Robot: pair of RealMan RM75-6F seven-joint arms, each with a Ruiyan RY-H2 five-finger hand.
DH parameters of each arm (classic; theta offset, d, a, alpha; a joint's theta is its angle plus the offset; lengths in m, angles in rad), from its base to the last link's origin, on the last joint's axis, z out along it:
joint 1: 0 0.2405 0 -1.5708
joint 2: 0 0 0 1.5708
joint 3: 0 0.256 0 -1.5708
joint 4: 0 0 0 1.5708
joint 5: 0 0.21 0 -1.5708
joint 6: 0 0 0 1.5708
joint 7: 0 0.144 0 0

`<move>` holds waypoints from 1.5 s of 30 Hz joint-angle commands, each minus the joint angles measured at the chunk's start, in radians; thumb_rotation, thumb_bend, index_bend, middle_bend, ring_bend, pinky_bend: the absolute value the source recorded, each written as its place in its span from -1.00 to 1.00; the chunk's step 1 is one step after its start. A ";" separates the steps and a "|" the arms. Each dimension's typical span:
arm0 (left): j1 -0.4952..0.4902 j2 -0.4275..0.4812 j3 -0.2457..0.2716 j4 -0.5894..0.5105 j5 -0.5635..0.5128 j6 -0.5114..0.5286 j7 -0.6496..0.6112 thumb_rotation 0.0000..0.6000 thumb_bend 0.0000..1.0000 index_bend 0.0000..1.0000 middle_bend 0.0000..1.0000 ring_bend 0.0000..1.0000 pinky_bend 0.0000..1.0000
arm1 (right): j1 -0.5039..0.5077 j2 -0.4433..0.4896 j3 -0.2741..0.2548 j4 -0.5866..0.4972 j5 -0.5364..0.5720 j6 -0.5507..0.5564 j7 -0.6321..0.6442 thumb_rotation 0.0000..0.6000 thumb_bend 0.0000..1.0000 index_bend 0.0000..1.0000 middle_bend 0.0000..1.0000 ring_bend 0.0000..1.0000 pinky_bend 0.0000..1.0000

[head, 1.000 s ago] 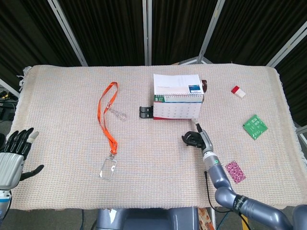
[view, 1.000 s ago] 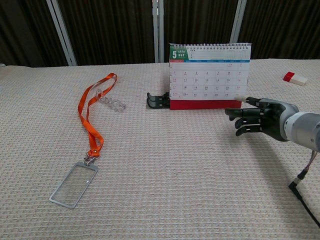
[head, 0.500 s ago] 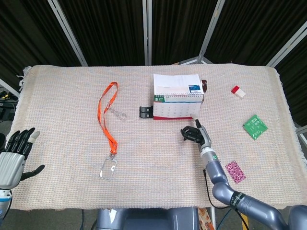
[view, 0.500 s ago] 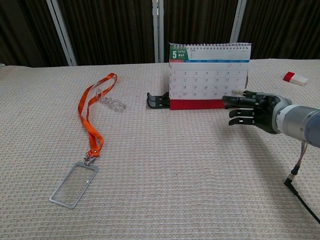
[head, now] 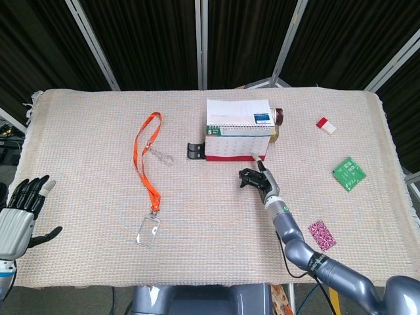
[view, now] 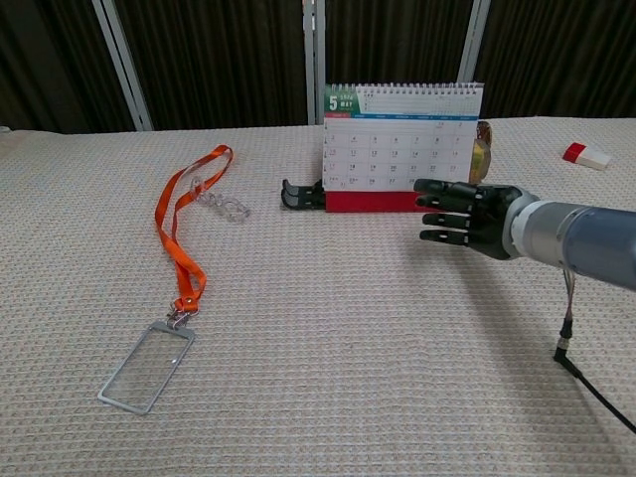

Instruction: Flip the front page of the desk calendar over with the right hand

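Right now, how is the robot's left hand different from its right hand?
The left hand hangs off the table's left edge, pale-backed, fingers spread upward, near nothing. The right hand is dark, stretched flat over the cloth, fingertips reaching the desk calendar. The left shows only in the head view; the right shows in both. Both hold nothing.

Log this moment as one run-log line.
phase: reaching | right robot hand: open, at desk calendar front page | page: unflipped | left robot hand: open, idle

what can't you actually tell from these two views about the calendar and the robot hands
- Whether the right robot hand touches the desk calendar: chest view, its fingers overlap the page; head view too small.
- The brown object behind the calendar: mostly hidden by it in both views.
- Calendar print: too small to read.
- Left robot hand: cut off by the head view's edge, absent from chest view.
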 commanded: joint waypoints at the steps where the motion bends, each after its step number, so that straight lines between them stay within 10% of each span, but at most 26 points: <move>1: 0.000 0.000 0.000 0.001 0.000 0.000 0.000 1.00 -0.82 -1.00 -1.00 -1.00 -1.00 | 0.007 -0.009 0.008 0.004 -0.013 -0.007 0.008 1.00 -0.39 -1.00 0.23 0.29 0.17; 16: 0.003 0.010 -0.001 -0.004 0.001 0.011 -0.016 1.00 -0.82 -1.00 -1.00 -1.00 -1.00 | 0.078 -0.021 0.064 -0.005 -0.012 -0.048 0.008 1.00 -0.38 -0.95 0.23 0.29 0.16; 24: 0.002 0.012 -0.003 0.001 -0.007 0.006 -0.030 1.00 -0.81 -1.00 -1.00 -1.00 -1.00 | 0.060 0.039 0.072 -0.157 -0.068 0.062 -0.062 1.00 -0.37 -0.52 0.15 0.24 0.08; 34: 0.003 0.012 -0.002 -0.006 -0.001 0.012 -0.021 1.00 -0.82 -1.00 -1.00 -1.00 -1.00 | 0.003 0.176 0.086 -0.388 -0.183 0.355 -0.283 1.00 -0.36 -0.27 -0.21 -0.27 -0.55; 45: -0.001 0.004 -0.004 -0.005 -0.012 -0.005 0.001 1.00 -0.82 -1.00 -1.00 -1.00 -1.00 | 0.092 0.252 0.048 -0.270 -0.165 0.406 -0.576 1.00 -0.38 -0.66 -0.53 -0.82 -0.90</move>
